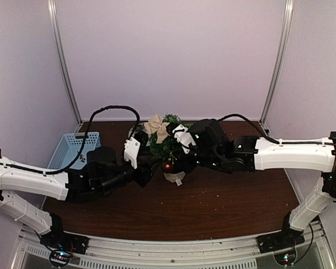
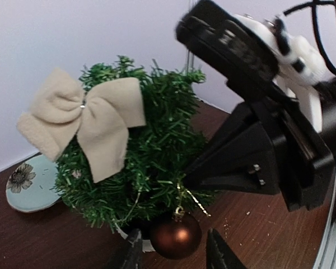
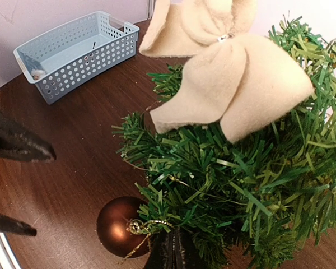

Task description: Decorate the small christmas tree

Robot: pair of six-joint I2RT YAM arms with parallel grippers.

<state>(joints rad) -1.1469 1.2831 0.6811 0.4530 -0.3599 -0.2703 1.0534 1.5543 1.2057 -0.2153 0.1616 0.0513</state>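
**Item 1.** Small bushy dark green artificial christmas tree (image 1: 169, 147) in a round off-white pot (image 1: 175, 177). It stands upright at mid-desk, toward the far edge, between the two arms. A cream felt bow (image 1: 157, 128) sits at its top.

**Item 2.** Glossy brown bauble (image 2: 175, 235) with a gold cord loop (image 3: 141, 226). It hangs low on the tree's near side, just beside the pot, with the cord among the bottom twigs.

**Item 3.** Right end effector (image 3: 169, 242). The jaws are pressed together and the tip is buried in the lower branches right at the cord. Whether it pinches cord or twig cannot be told.

**Item 4.** Left end effector (image 2: 173, 242). The fingers are parted to a middling gap, both still short of the bauble, which lies ahead of their tips. No firm contact shows.

**Step in hand (judged).** Hanging the bauble on a low branch, apparently near done. The next move calls for the left end effector to reach further in and close at the bauble. Each end effector should later draw straight back without dragging the cord off or tipping the pot.

**Surroundings.**
- A pale blue perforated plastic basket (image 3: 95, 64) sits at the far left corner of the dark brown wooden desk (image 1: 213, 207), well apart from the tree.
- A pale blue round disc with a flower print (image 2: 28, 188) lies flat just beyond the tree in the left wrist view.
- Loose green needles are scattered on the desk.

**In the way.** Both wrists crowd the tree, and the dense branches hide where the cord sits.
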